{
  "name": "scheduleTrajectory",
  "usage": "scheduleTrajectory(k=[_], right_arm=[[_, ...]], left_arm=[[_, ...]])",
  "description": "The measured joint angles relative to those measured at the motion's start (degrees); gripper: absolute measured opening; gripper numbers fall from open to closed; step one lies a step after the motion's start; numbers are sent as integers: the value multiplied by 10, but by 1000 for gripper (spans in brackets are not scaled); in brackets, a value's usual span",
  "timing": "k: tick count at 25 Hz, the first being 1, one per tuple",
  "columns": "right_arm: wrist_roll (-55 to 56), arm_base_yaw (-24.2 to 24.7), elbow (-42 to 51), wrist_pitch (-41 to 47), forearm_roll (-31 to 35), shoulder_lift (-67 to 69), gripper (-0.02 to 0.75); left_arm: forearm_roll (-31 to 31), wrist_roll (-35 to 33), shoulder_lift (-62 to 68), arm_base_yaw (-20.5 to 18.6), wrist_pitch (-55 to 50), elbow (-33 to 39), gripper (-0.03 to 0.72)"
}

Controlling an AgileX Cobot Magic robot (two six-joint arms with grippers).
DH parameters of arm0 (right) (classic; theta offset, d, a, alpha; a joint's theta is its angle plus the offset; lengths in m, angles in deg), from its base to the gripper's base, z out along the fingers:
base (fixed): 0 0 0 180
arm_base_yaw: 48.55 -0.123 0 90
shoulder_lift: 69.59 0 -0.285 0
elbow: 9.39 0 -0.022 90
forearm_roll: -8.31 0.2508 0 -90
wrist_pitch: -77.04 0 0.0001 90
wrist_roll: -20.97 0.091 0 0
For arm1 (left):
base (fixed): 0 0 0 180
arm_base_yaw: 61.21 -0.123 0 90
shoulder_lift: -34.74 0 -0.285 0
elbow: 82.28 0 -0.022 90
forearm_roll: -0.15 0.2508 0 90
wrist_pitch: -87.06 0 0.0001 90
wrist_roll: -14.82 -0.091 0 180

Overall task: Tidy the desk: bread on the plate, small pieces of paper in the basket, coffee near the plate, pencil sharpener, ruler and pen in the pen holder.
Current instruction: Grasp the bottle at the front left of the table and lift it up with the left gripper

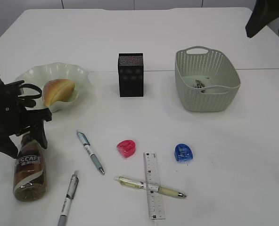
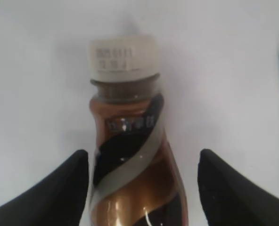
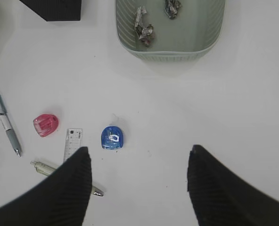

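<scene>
My left claw (image 2: 142, 188) stands spread around the coffee bottle (image 2: 130, 155), one finger (image 2: 59, 188) on each side; the left finger looks to graze the label, the right one stands clear, so nothing is clenched. The bottle's white cap (image 2: 123, 55) points away from me on the white desk (image 1: 233, 141). Beyond it sits the green plate (image 1: 80, 75) holding the bread (image 1: 58, 91). My right claw (image 3: 138, 188) hangs released above the desk; ahead lie a blue sharpener (image 3: 112, 138), a ruler (image 3: 72, 141), and farther off the basket (image 3: 170, 54).
</scene>
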Motion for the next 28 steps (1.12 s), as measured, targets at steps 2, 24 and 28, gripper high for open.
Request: scheduleTrajectory(k=[2,24,28], right_arm=[[0,0,0,0,0,0,470],[0,0,0,0,0,0,470],[0,0,0,0,0,0,470]], left_arm=[[0,0,5,0,10,0,529],[0,-7,43,0,10,-3,280],[1,-41,43,0,-7,-4,275]])
